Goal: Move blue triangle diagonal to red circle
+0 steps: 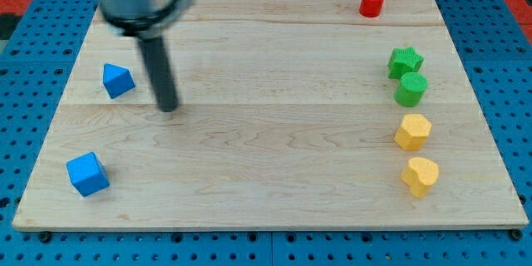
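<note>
The blue triangle (117, 80) lies near the board's left edge, in the upper left. The red circle (371, 2) stands at the view's top right, close to the board's far edge. My tip (168, 106) rests on the board just right of the blue triangle and slightly below it, a short gap apart from it. The rod rises up to the arm's dark body at the view's top left.
A blue cube (87, 174) sits at the lower left. Down the right side stand a green star (405, 61), a green round block (411, 89), a yellow hexagon (412, 131) and a yellow heart (420, 175). The wooden board (266, 158) lies on a blue pegboard.
</note>
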